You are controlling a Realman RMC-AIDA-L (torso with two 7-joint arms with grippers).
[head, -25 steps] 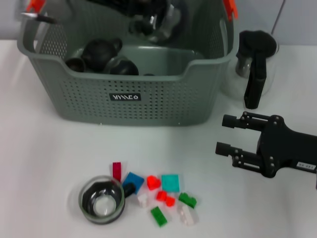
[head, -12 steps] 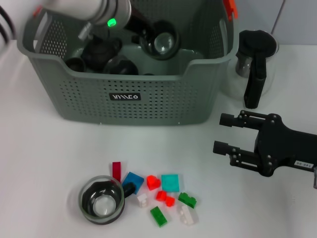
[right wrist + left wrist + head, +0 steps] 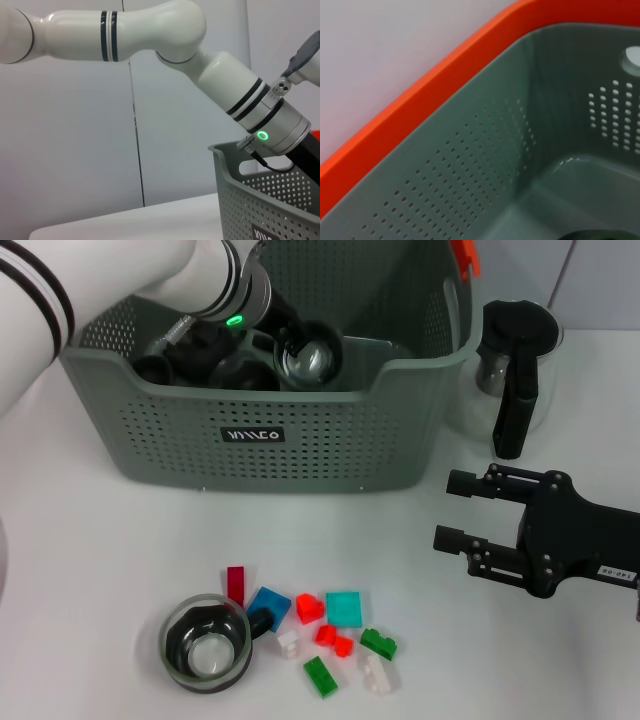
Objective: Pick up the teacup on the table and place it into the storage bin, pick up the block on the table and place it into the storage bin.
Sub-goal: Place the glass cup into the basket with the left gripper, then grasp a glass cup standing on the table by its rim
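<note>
Lower now than a moment ago, the left pincer (image 3: 300,345) reaches inside the storage bin (image 3: 300,440) with a glass teacup (image 3: 310,352) at its tip, grip hidden, while another teacup (image 3: 207,643) and blocks (image 3: 345,608) stay on the table and the spread right pincer (image 3: 455,510) stays above it.

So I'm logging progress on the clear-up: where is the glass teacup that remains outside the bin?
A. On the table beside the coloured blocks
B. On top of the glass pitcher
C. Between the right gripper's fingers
A: the teacup stands on the table beside the coloured blocks, with no gripper touching it.
</note>
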